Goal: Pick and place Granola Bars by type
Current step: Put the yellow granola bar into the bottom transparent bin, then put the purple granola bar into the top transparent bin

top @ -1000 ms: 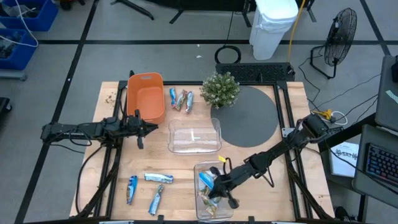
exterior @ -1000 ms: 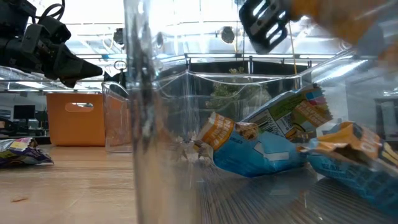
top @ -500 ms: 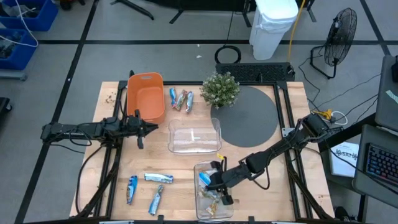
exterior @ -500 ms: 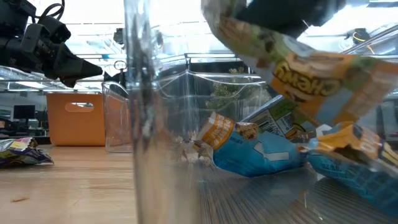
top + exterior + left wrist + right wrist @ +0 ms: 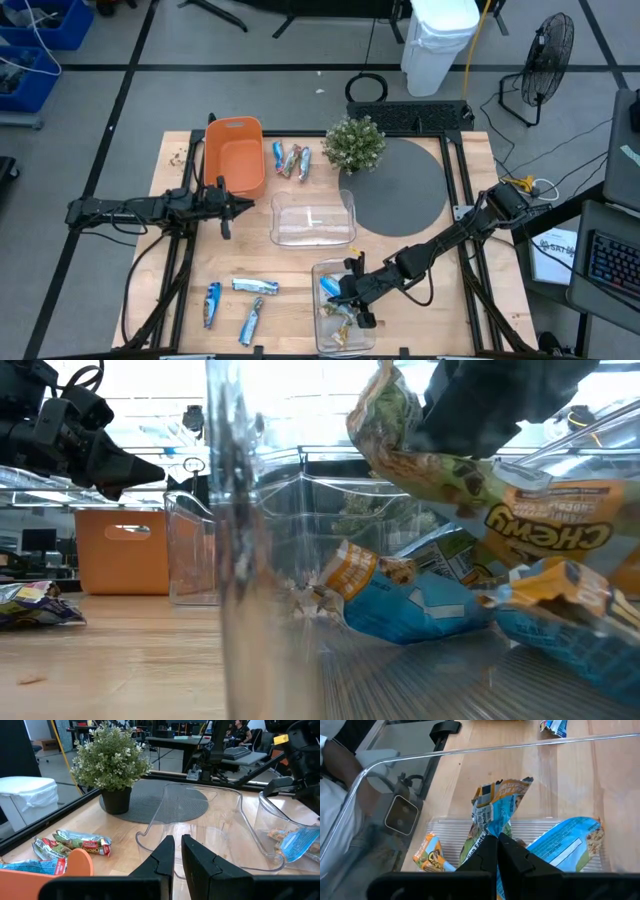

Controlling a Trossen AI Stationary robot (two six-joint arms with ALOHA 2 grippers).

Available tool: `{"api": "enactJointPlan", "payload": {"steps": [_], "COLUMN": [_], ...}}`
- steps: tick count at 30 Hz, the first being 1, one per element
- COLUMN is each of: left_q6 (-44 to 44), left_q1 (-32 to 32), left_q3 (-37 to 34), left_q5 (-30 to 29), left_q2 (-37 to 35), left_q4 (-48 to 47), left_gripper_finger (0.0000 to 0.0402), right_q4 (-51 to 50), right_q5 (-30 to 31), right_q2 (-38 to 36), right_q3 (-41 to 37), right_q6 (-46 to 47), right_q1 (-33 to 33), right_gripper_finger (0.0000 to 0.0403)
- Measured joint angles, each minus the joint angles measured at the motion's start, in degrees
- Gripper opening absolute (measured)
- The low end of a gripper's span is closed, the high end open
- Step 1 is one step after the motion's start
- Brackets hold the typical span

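My right gripper (image 5: 343,293) is over the near clear bin (image 5: 322,270), shut on a blue, green and gold granola bar (image 5: 496,800); the low view shows that bar (image 5: 500,490) slanting under the dark gripper. Other bars lie on the bin's floor: a gold one (image 5: 432,852) and a blue one (image 5: 565,840). Three bars (image 5: 290,160) lie flat on the table at the far side, and three more (image 5: 245,300) at the near left. My left gripper (image 5: 235,207) waits shut beside the orange bin (image 5: 235,155). My right gripper pinches one end of the bar (image 5: 490,832) between its two fingers. The fingers slant down from the table's right side and lie along the bar. The bar sticks out past the fingertips, tilted over the bars in the bin; whether its free end (image 5: 507,787) touches them I cannot tell.
A second clear bin (image 5: 313,220) stands at the table's middle with nothing in it. A potted plant (image 5: 355,143) and a round grey mat (image 5: 400,185) are at the far right. Bare wood shows at the near left around the loose bars.
My right gripper has tipped up from a steeper slant and rolled a little while staying over the near clear bin, still shut. Its fingertips have swung toward the far edge. The held bar has swung into the low view and now slants across it.
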Motion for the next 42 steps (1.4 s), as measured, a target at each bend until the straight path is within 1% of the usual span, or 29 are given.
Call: {"api": "enactJointPlan", "payload": {"steps": [6,10,14,22,25,27,31,35,36,38,40,42], "left_q6": [0.0,0.0,0.0,0.0,0.0,0.0,0.0,0.0,0.0,0.0,0.0,0.0], "left_q1": [0.0,0.0,0.0,0.0,0.0,0.0,0.0,0.0,0.0,0.0,0.0,0.0], "left_q3": [0.0,0.0,0.0,0.0,0.0,0.0,0.0,0.0,0.0,0.0,0.0,0.0], "left_q5": [0.0,0.0,0.0,0.0,0.0,0.0,0.0,0.0,0.0,0.0,0.0,0.0], "left_q2": [0.0,0.0,0.0,0.0,0.0,0.0,0.0,0.0,0.0,0.0,0.0,0.0], "left_q4": [0.0,0.0,0.0,0.0,0.0,0.0,0.0,0.0,0.0,0.0,0.0,0.0], "left_gripper_finger": [0.0037,0.0037,0.0037,0.0037,0.0037,0.0037,0.0037,0.0037,0.0037,0.0037,0.0037,0.0037], "right_q4": [0.1,0.1,0.1,4.2,5.3,3.3,1.0,2.3,2.3,2.3,3.0,5.7], "right_q5": [-0.1,-0.2,-0.2,-0.2,-0.2,-0.1,-0.1,0.1,0.6,4.2,10.6,16.6], "right_q2": [0.0,0.0,0.0,-0.4,-2.7,-5.1,-10.3,-15.7,-17.1,-20.3,-23.9,-27.6], "right_q3": [0.0,0.0,0.0,-0.1,-0.1,-0.1,-0.7,-4.8,-6.4,-10.3,-15.1,-20.9], "right_q6": [-0.5,-1.6,-3.7,-9.1,-9.6,-11.3,-14.5,-17.5,-18.0,-17.9,-15.7,-13.1], "right_q1": [0.0,0.0,0.0,0.0,0.2,0.7,2.5,4.4,4.8,5.6,6.4,6.4], "right_gripper_finger": [0.0002,0.0015,0.0038,0.0108,0.0120,0.0121,0.0114,0.0103,0.0101,0.0096,0.0093,0.0091]}}
